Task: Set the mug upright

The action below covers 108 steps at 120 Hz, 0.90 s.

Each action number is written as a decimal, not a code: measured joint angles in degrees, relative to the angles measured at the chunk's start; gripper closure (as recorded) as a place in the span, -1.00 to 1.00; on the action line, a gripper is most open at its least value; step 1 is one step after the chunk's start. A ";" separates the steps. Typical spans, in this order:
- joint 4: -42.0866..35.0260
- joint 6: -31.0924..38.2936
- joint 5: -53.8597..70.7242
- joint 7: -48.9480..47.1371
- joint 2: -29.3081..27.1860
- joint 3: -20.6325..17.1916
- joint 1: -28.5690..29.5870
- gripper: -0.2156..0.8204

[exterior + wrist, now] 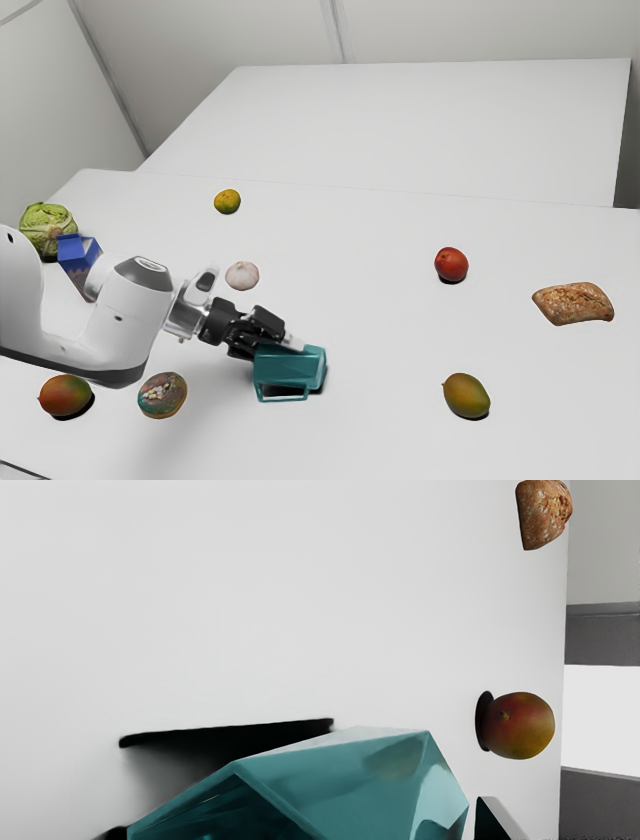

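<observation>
while the teal mug lies on its side, well in from the counter's far edge in the exterior view, the open pincer is around it. the step seems to be grasping; next it should close, then turn the mug's opening upward.

A white robot arm is reaching over a broad white table in what is looking like a robotics lab or test room, though the exact kind of room is remaining unclear. Plain pale walls are rising around a second white surface behind the table. Groceries, including a cabbage, a blue carton, a garlic bulb and a piece of bread, are sitting spread out across the tabletop like test items.
</observation>
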 joint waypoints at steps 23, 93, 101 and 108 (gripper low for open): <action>0.15 -0.14 -0.44 2.78 -0.19 0.00 -0.21 0.63; 9.93 3.40 28.72 0.70 -5.19 -0.10 -1.75 0.92; 11.67 3.89 39.62 -2.00 -4.63 -0.10 -1.63 0.93; 12.93 4.15 48.11 -4.37 -3.88 -0.09 -1.50 0.93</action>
